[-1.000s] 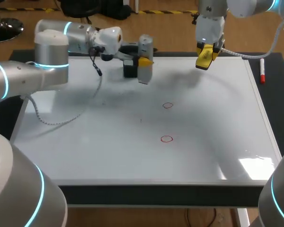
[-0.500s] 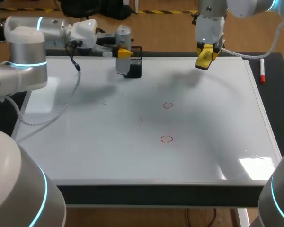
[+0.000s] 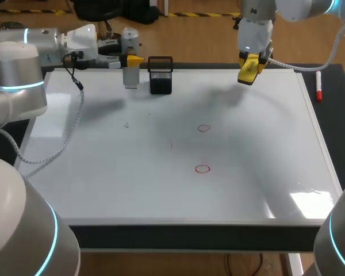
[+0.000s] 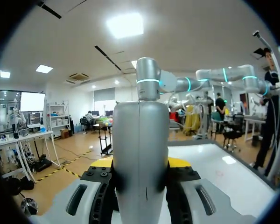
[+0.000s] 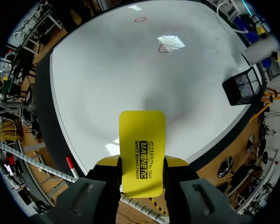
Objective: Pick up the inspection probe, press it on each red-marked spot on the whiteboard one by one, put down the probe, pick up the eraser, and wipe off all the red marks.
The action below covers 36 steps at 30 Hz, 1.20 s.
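step: probably probe put-down | left gripper point(image 3: 132, 60) clamps probe point(image 3: 130, 75) beside holder point(image 3: 160, 79) | right gripper point(image 5: 141, 164) pinches eraser point(image 5: 142, 140) | next: release probe, wipe both marks point(image 3: 203, 128)

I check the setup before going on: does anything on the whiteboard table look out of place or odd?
Nothing is spilled. One oddity: the right gripper holds the yellow rectangular eraser while the left gripper holds the silver cylindrical probe, though the far red circle and the near red circle are not yet wiped.

probe point(image 4: 140, 135) lower end cut off | left hand point(image 4: 141, 163) yellow tips mostly hidden behind probe
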### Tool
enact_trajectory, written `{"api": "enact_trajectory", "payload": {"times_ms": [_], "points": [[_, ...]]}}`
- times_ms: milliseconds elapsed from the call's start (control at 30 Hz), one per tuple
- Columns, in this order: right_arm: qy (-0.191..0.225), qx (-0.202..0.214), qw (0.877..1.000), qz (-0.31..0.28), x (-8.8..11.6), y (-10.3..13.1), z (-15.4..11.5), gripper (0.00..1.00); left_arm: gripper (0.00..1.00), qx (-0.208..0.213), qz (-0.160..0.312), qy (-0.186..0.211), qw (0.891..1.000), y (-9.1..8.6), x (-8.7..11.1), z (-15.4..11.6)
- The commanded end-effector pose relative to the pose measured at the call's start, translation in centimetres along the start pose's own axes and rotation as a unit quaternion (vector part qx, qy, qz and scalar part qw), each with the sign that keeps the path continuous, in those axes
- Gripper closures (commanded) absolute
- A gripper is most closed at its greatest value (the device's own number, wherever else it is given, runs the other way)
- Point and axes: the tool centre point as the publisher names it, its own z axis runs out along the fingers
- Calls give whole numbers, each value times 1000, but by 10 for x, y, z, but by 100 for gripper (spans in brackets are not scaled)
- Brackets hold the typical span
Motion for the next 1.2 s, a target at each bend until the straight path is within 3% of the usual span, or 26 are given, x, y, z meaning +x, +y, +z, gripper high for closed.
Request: {"api": "enact_trajectory", "payload": {"times_ms": [33,1067,1200], "points": [[2,1,1000,-1,1,-1,-2,100,100,2,2,-28,1000,-3,1,-9],[2,1,1000,-1,1,-1,-2,100,100,20,2,-38,999,-2,-3,-16],[13,9,1000,-15,-10,8,-4,100,100,20,2,-38,999,-2,-3,-16]]}}
